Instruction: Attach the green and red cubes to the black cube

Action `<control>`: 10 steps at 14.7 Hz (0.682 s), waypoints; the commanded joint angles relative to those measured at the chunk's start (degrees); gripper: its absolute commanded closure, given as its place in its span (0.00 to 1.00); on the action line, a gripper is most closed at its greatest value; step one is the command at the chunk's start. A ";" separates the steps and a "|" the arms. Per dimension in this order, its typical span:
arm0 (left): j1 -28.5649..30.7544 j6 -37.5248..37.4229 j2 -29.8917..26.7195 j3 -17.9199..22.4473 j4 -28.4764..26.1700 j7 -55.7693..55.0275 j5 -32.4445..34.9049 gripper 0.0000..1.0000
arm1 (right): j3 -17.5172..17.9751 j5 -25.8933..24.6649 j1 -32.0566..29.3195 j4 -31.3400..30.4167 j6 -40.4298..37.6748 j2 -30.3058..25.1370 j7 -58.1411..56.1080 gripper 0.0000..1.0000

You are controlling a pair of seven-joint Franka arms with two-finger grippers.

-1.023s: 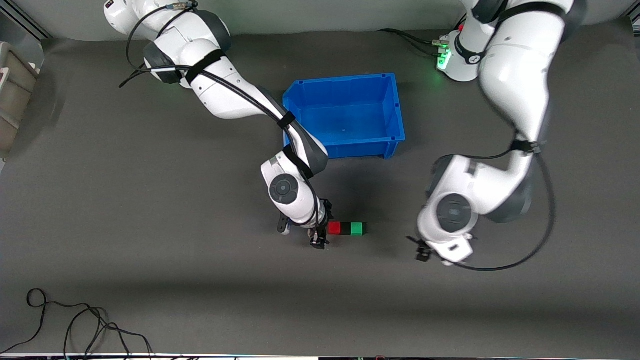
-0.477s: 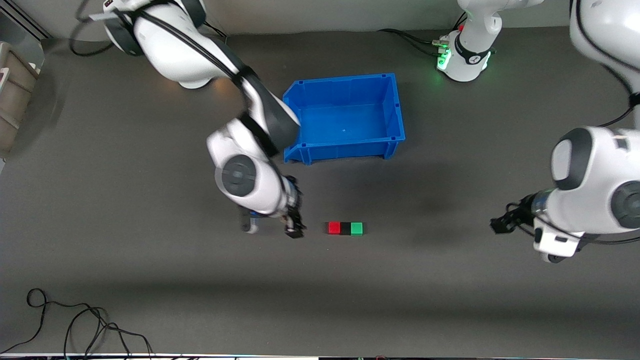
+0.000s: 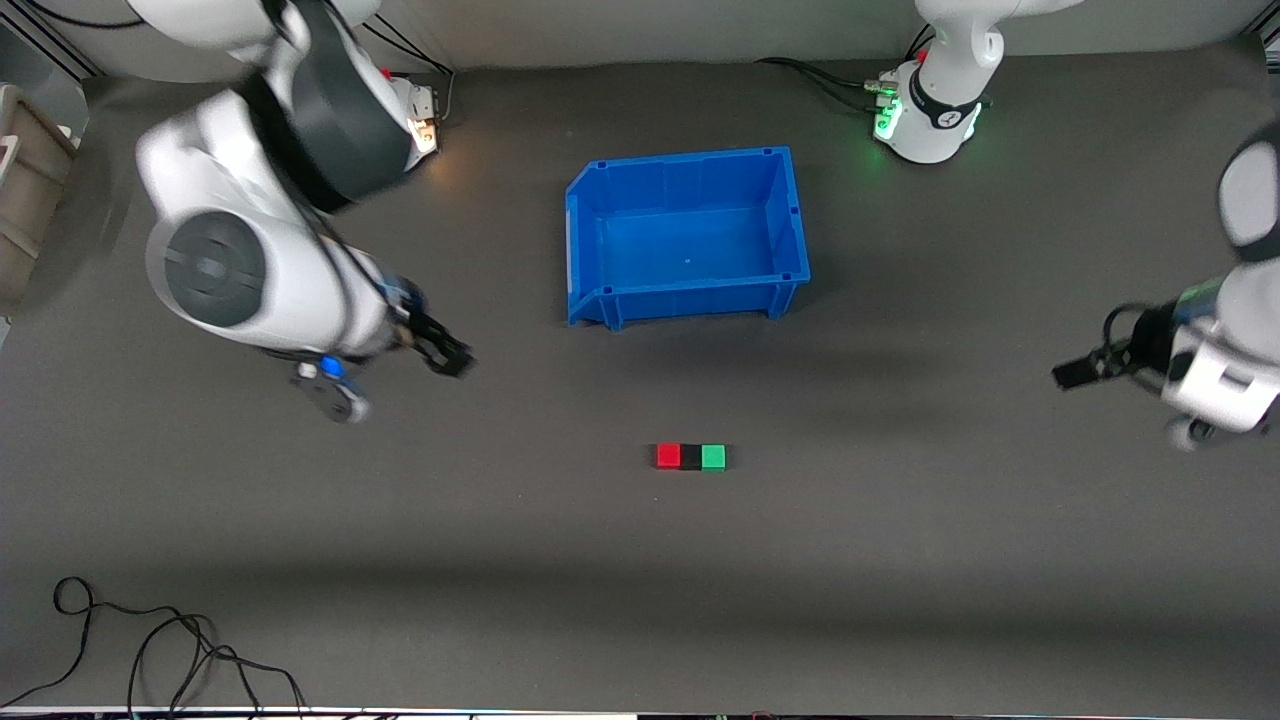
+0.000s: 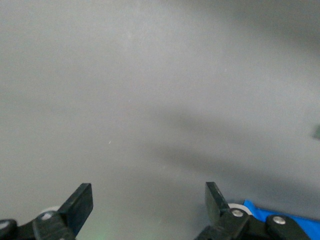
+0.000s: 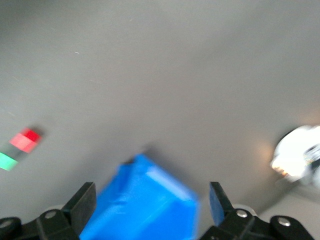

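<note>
The red cube [image 3: 668, 456], black cube [image 3: 690, 458] and green cube [image 3: 713, 457] lie in one touching row on the dark mat, the black one in the middle, nearer the front camera than the blue bin [image 3: 690, 236]. The red cube [image 5: 26, 140] and green cube [image 5: 7, 161] also show in the right wrist view. My right gripper [image 3: 447, 357] is open and empty, raised toward the right arm's end of the table. My left gripper [image 3: 1080, 371] is open and empty, raised toward the left arm's end. Both are well away from the cubes.
The blue bin stands empty in the middle, farther from the front camera than the cubes; it shows in the right wrist view [image 5: 142, 205]. A black cable [image 3: 150, 650] lies near the front edge at the right arm's end.
Both arms have drawn back from the cube row, each toward its own end of the table and upward. The three cubes have stayed in place.
</note>
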 commanded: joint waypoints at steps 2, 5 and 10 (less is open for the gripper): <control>0.72 -2.44 -6.83 0.18 -5.34 6.39 -0.69 0.00 | -7.08 -3.12 0.97 -10.24 -1.06 -9.25 -25.87 0.00; 0.28 -1.39 -9.36 -0.08 -6.47 6.57 -0.87 0.00 | -13.50 -3.12 1.14 -11.39 -0.71 -10.32 -42.77 0.00; 0.37 -0.33 -10.36 0.17 -7.11 7.62 -2.01 0.00 | -15.10 -3.20 1.32 -25.86 16.21 -17.50 -46.85 0.00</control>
